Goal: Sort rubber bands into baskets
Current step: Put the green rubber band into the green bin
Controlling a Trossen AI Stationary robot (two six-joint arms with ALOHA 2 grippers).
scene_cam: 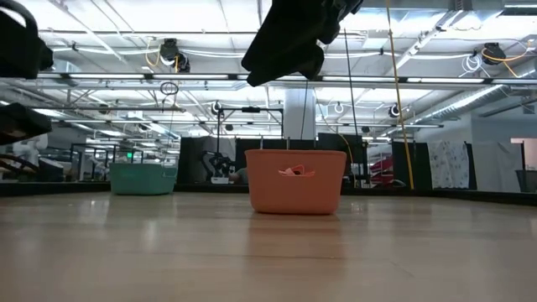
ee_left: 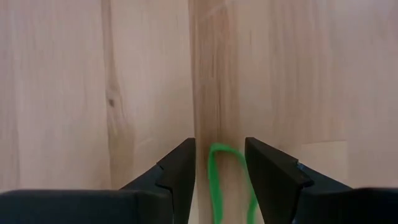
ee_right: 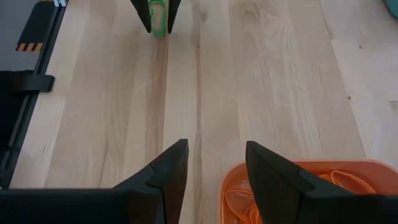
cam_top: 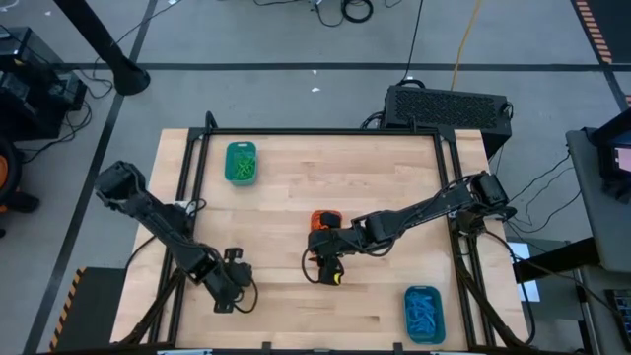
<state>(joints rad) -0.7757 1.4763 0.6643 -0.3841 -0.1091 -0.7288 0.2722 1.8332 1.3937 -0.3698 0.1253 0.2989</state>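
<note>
Between the left pincer's (ee_left: 217, 180) parted fingers lies a green rubber band (ee_left: 227, 180), not yet gripped (limp, light, stretchy); pinch its strand. Right pincer (ee_right: 214, 180) released.

On the table (cam_top: 296, 187), the middle basket (cam_top: 324, 219) serves as landmark: one basket (cam_top: 242, 163) sits far-left of it, another (cam_top: 424, 314) near-right. The right gripper (cam_top: 330, 268) hangs just before it; the left gripper (cam_top: 240, 286) lies farther left, a rubber band (ee_left: 227, 180) seemingly between its fingers.
</note>
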